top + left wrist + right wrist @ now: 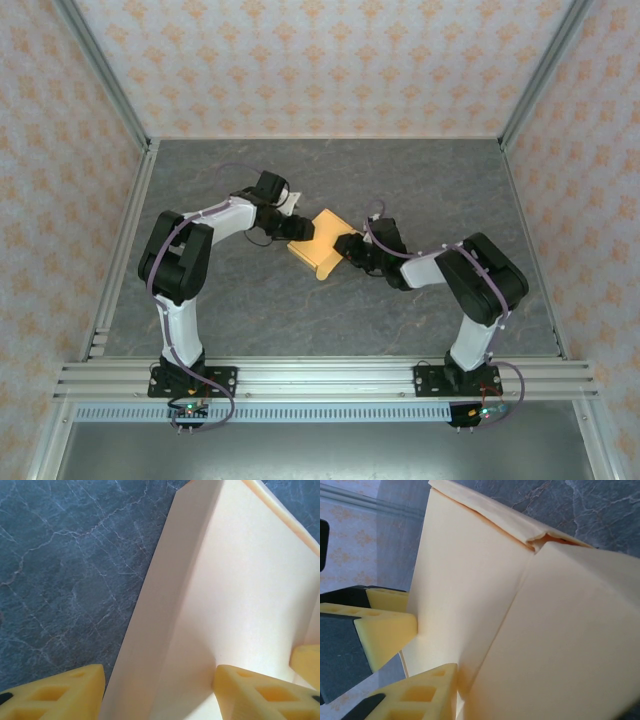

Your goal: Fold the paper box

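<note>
Right claw (pixel 435 647) part open at paper box (pixel 322 245) wall; left claw (pixel 159 680) spread astride opposite flap; box between both, mid-table (pixel 300 330), equally near.

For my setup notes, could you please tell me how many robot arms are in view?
2: the left arm reaches the paper box from the left, the right arm from the right.

walls (pixel 300 60): pale wallpaper, orange floral motif | tabletop (pixel 250 315): grey marbled | frame (pixel 320 378): aluminium rails along edges | light: even, soft
</note>
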